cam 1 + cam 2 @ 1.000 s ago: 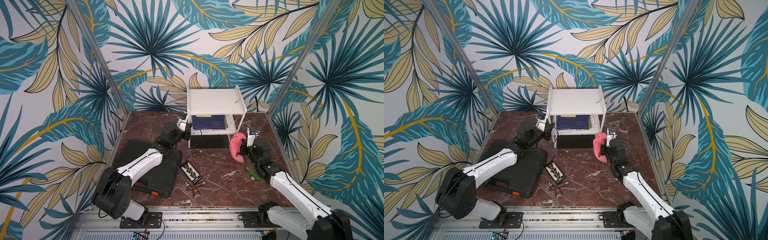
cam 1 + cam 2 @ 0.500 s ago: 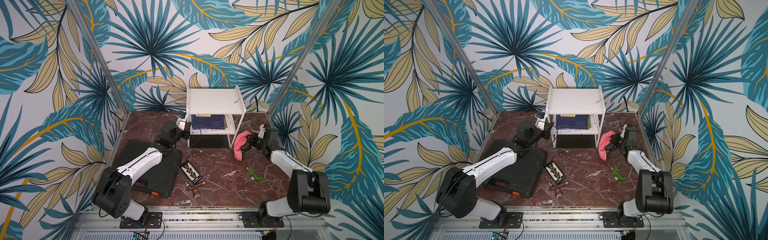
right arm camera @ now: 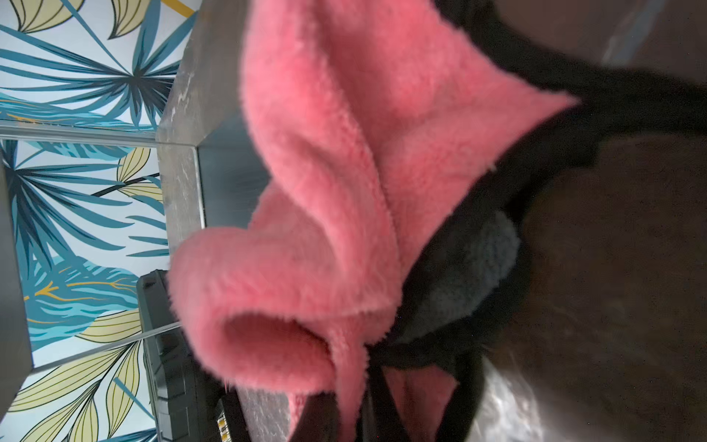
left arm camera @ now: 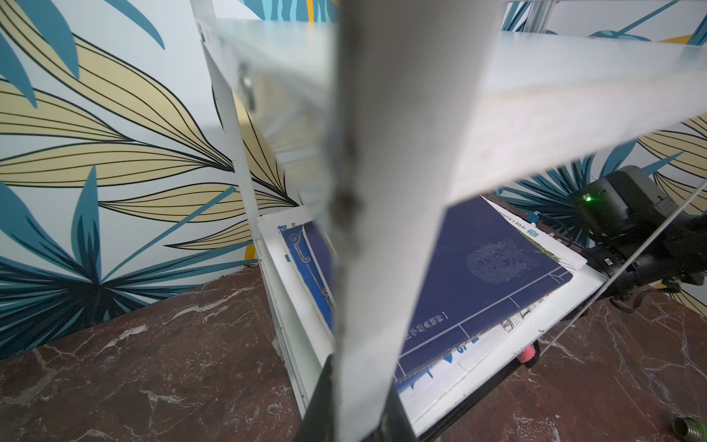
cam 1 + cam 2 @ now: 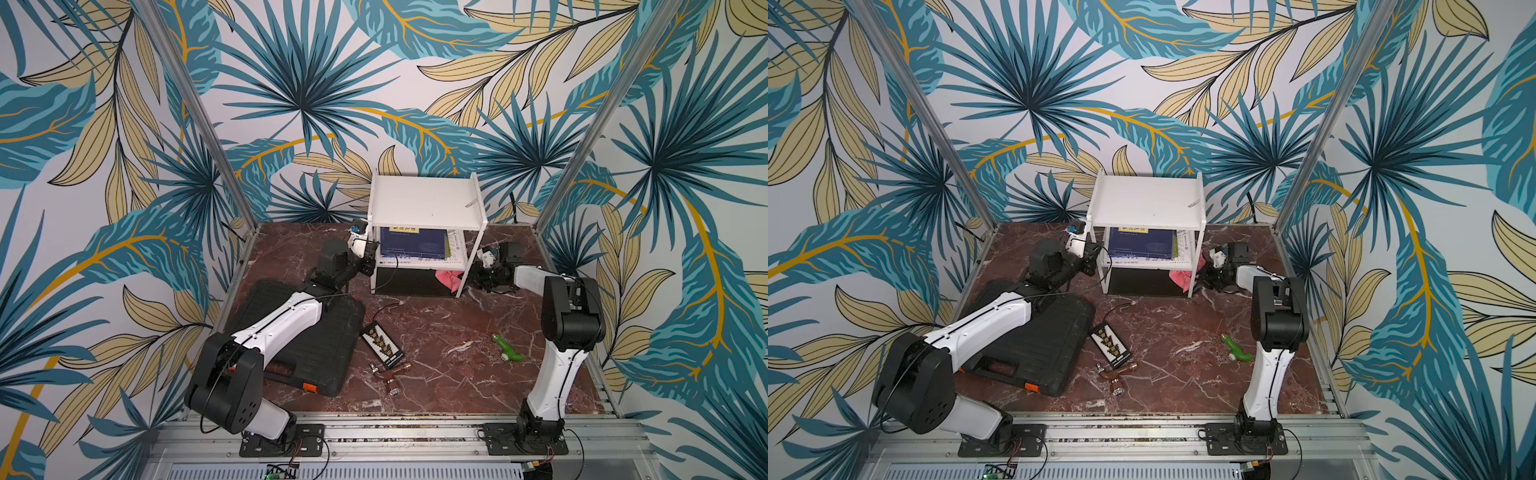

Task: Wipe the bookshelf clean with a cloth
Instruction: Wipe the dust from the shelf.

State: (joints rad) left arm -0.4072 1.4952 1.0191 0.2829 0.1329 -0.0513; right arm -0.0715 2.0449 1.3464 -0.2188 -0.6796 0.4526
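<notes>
Dark red veined marble desk [image 5: 436, 324] boxed in by teal-and-gold palm-leaf wallpaper [image 5: 291, 104]. At the back wall, small white two-tier metal bookshelf [image 5: 426, 203]; left claw [image 5: 369, 266] clamped on its front leg; right claw [image 5: 473, 276] pinching fluffy pink microfibre cloth [image 5: 449, 277] beneath the lower tier

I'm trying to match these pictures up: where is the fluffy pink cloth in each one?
Top view: the cloth shows under the bookshelf's lower shelf, by the front leg on the right.
Top view: the cloth, same spot.
Left wrist: only a pink tip, beneath the lower shelf's far corner.
Right wrist: close up, filling most of the picture.
Shared landmark: the white bookshelf.
</notes>
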